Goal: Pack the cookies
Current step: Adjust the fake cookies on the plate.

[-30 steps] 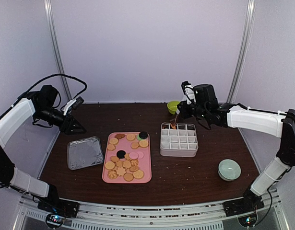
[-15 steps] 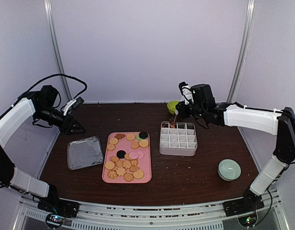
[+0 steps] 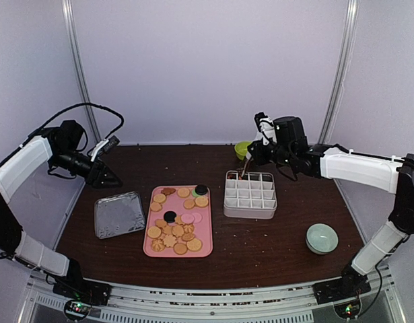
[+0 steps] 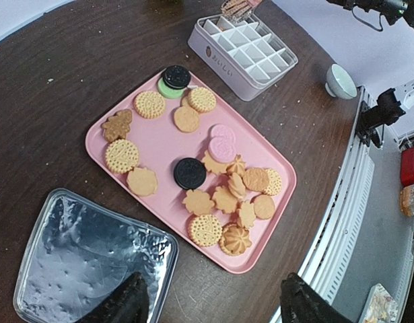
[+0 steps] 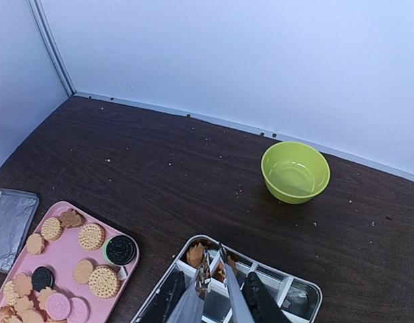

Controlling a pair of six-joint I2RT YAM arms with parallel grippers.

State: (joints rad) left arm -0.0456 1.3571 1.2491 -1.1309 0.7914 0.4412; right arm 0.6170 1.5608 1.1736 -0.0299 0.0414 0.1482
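**Cookie-packing station, overhead and wrist views**

The dark brown table (image 3: 281, 235) carries all items. Clock directions are read in the overhead view.

The pink tray (image 4: 159, 141) lies toward 7 o'clock from the table's centre. The white divided box (image 3: 250, 214) stands at 2 to 3 o'clock of the tray, close to it but apart. The foil tray (image 3: 119, 215) lies at 9 o'clock of the pink tray. A mint bowl (image 3: 322, 238) sits at 4 o'clock of the box, and a lime bowl (image 5: 295, 171) at 12 o'clock of it.

The left gripper (image 4: 217, 306) hangs in the air at 11 o'clock of the foil tray, its fingers spread wide with nothing between them. The right gripper (image 5: 213, 286) is over the box's 11 o'clock corner, clamped on the metal tongs (image 5: 203, 272). The tong tips point down into that corner and stand slightly parted.

The cookies (image 4: 122, 156) lie mostly on the pink tray: golden round and flower shapes, two pink, two black. At least one brown cookie (image 5: 194, 256) lies in the box's 11 o'clock corner cell, just beside the tong tips. Whether the tips touch it cannot be told.
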